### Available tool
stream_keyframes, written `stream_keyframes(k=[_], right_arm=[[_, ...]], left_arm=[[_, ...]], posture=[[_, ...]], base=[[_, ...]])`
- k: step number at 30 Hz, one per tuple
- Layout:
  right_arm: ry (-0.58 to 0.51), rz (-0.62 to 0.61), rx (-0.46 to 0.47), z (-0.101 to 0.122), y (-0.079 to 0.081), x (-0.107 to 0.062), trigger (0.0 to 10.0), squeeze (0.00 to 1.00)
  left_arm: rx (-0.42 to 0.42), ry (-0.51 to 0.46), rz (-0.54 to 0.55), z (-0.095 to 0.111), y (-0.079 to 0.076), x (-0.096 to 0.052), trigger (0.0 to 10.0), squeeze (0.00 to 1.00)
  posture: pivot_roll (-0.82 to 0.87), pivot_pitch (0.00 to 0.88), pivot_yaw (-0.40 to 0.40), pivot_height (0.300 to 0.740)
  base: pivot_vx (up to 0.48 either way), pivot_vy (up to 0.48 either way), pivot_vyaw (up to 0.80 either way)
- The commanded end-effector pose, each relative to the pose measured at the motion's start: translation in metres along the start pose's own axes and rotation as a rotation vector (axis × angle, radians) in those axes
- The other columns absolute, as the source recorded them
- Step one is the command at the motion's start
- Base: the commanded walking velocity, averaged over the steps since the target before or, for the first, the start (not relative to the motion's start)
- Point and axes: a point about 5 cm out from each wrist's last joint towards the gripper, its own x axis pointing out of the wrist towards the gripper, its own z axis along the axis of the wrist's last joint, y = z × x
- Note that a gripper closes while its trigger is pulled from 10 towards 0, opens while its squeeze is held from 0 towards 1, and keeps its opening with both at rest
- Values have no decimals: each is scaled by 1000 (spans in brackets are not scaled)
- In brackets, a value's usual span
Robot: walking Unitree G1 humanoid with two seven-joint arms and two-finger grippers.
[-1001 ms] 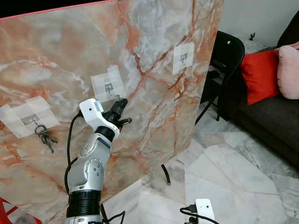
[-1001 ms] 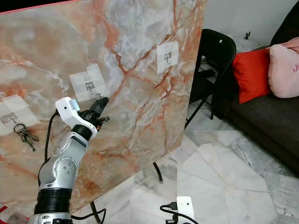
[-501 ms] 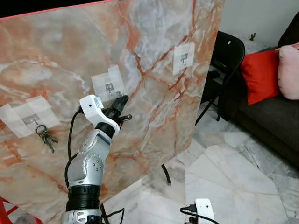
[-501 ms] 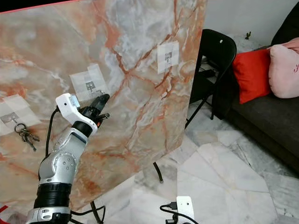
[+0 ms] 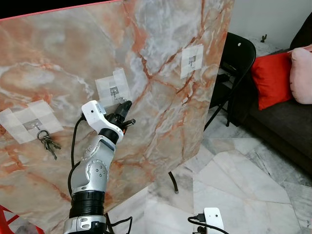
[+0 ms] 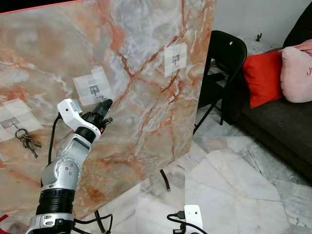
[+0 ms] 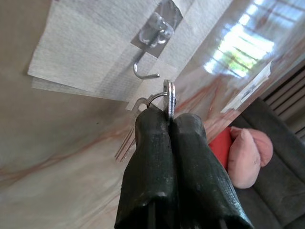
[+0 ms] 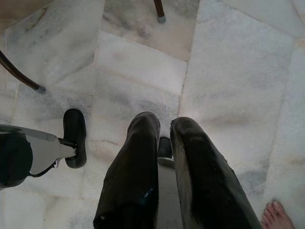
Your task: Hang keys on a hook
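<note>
Easing slightly lower and closer to the marble board [image 5: 161, 53] since a second ago, left tool [image 5: 126, 106] now reaching just beneath the middle hook [image 7: 151, 52] at centre left of the frame. Pinching a set of keys [image 7: 167, 98] between pressed-together fingers [image 7: 152, 143], key ring sitting just below the hook's curl, not yet looped on. Hanging at far left, on another hook, a second key bunch [image 5: 47, 143]. Dangling idle over the floor [image 8: 228, 71], right tool [image 8: 164, 131], fingers slightly parted.
</note>
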Motion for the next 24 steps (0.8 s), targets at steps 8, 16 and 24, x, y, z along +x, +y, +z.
stream_keyframes(k=[8,16,24], right_arm=[[9,0,2,-1,1,0,10000,0],[10,0,1,-1,1,0,10000,0],[9,-1,-1,-1,0,0,10000,0]], left_arm=[[-45,-41,-2,8,-3,6,10000,0],[-138,-74,34,14,6,4,10000,0],[-164,-63,39,12,9,3,10000,0]], posture=[[5,0,-16,740],[6,0,-17,740],[5,0,-19,740]], base=[[0,0,0],[0,0,0],[0,0,0]])
